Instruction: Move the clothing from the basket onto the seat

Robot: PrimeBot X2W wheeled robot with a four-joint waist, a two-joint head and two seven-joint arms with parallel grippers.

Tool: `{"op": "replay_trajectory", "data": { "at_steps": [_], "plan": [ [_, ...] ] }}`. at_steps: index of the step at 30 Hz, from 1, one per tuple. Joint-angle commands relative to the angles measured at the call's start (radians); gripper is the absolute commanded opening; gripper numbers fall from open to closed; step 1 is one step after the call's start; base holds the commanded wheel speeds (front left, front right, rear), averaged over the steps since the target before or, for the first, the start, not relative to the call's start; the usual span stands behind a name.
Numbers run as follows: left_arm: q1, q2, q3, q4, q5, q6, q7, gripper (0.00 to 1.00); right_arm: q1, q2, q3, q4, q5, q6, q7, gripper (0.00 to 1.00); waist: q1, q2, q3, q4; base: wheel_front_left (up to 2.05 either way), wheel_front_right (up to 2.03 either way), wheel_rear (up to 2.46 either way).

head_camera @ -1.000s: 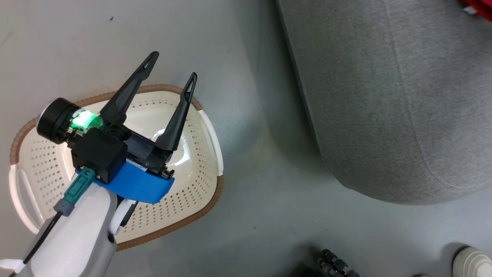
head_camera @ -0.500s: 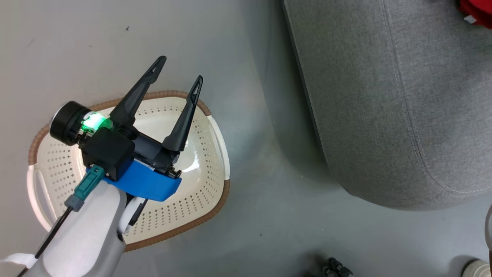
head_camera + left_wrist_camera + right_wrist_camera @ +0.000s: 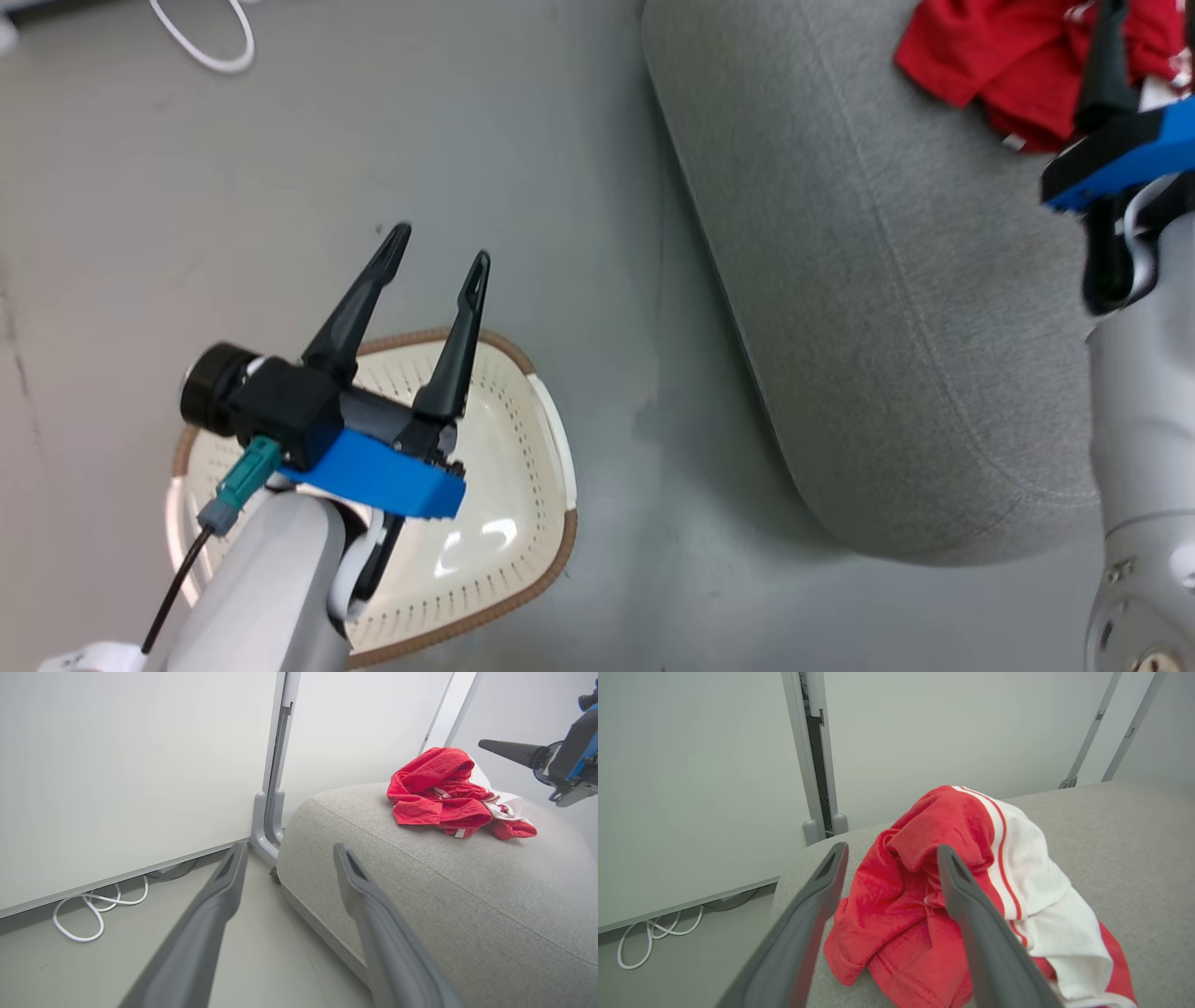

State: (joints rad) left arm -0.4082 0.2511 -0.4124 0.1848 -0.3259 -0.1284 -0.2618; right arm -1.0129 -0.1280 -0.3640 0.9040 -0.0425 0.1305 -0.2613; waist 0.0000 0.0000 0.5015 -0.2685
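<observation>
Grey floor (image 3: 373, 140), smooth. Standing on it: cream basket (image 3: 509, 457) with brown rim; light-grey sofa (image 3: 887, 327), near the basket but apart from it; white cable (image 3: 210, 47), looped. On the sofa top: red clothing (image 3: 999, 56) with white stripes, one crumpled heap.

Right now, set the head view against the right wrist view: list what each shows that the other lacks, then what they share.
Head, not right wrist: the basket, with the open left gripper above it. Right wrist, not head: the white wall, its grey post, and the spread of the open right gripper. Shared: the red clothing lying on the sofa, and the white cable.
</observation>
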Motion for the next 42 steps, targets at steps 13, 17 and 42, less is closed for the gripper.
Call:
{"op": "replay_trajectory", "data": {
  "at_steps": [13,17,42],
  "plan": [
    [0.197,-0.087,0.146,0.061,-0.007,0.000,-0.004,1.00,0.434,0.058,0.233,-0.247,0.090,0.001,-0.005,1.00,0.0000,0.0000,-0.318,0.063,0.00,0.00,0.00],
    [0.244,-0.108,0.199,0.075,0.002,-0.001,-0.004,1.00,0.573,0.072,0.259,-0.340,0.110,0.001,-0.005,1.00,0.0000,0.0000,-0.367,0.106,0.00,0.00,0.00],
    [0.339,-0.117,0.326,0.196,-0.004,-0.002,-0.004,1.00,0.928,0.077,0.348,-0.628,0.168,0.001,0.027,1.00,0.0000,0.0000,-0.499,0.303,0.00,0.00,0.00]
  ]
}}
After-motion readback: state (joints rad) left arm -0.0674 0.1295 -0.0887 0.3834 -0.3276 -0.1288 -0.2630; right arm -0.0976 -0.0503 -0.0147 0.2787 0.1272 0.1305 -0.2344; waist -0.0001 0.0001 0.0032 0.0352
